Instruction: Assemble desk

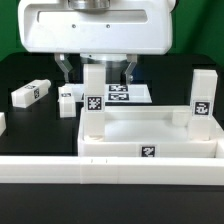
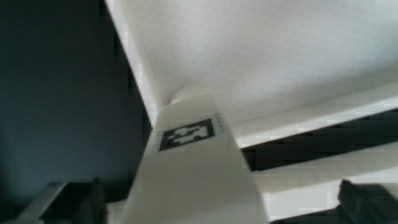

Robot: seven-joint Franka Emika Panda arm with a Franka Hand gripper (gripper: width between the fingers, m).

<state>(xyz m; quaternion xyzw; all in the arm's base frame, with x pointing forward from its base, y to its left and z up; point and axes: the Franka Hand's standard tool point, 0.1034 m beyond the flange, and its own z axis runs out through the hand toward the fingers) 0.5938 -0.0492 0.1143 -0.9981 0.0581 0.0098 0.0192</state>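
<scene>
Desk tabletop [image 1: 110, 150] lies rim-up at the front, just behind the border bar [image 1: 40, 170], likely braced there against sliding; gripper [image 1: 97, 78] is spread, fingers [image 2: 71, 200] straddling the upright leg [image 1: 93, 110] at the exterior view's left front corner, not pinching it, probably lined up to twist it home; second leg [image 1: 203, 100] stands at the right front corner; loose leg [image 1: 30, 93] and spare leg [image 1: 68, 100] lie behind; count: one tabletop, four legs, two corners left to fill.

Registering one tabletop [image 1: 180, 148] in the exterior view. Registering four leg blocks there: two standing upright, leg block [image 1: 93, 118] and leg block [image 1: 203, 98]; two lying down, leg block [image 1: 30, 93] and leg block [image 1: 68, 101]. Registering one marker board [image 1: 128, 93]. Registering one leg block [image 2: 187, 170] and one tabletop [image 2: 267, 40] in the wrist view, both counted above.
</scene>
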